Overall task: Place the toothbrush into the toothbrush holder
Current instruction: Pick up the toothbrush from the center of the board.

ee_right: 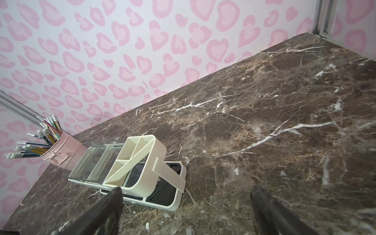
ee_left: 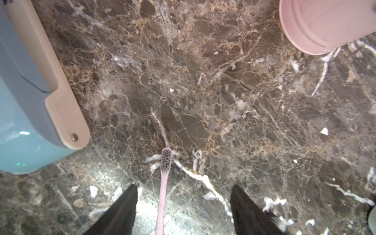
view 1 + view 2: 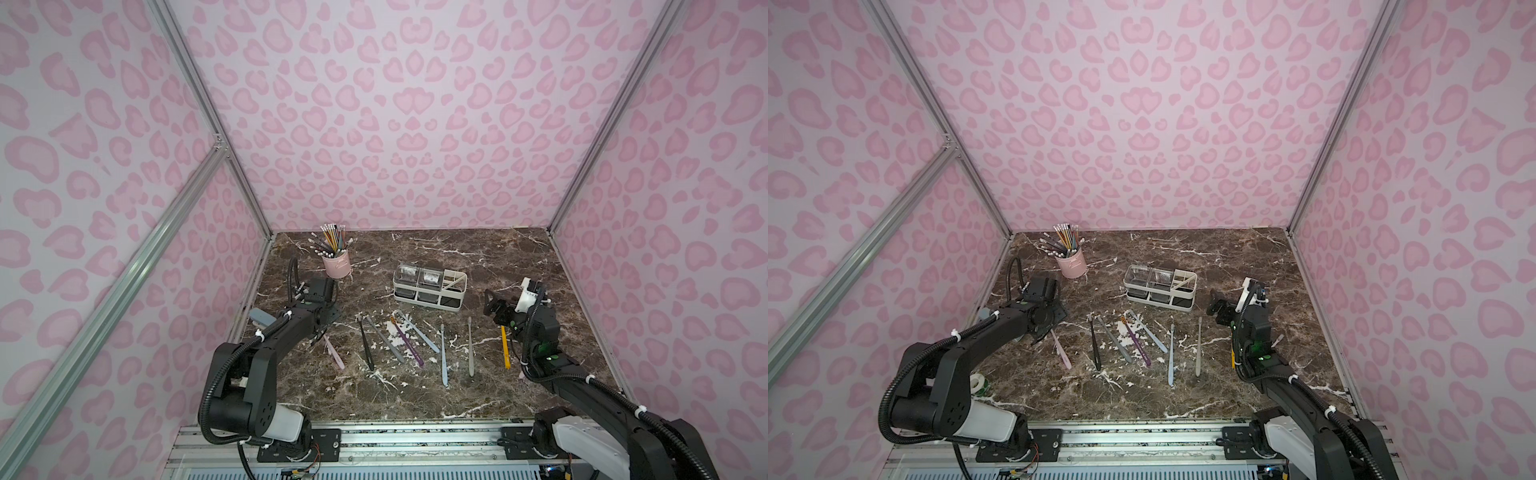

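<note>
Pink toothbrush (image 2: 164, 191) lies half hidden under left gripper (image 2: 184, 186).

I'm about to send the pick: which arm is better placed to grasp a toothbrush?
Left. The left gripper stands open astride the pink toothbrush, a finger on each side of its handle. The right gripper is open and empty, facing the toothbrush holder, no toothbrush between its fingers.
</note>
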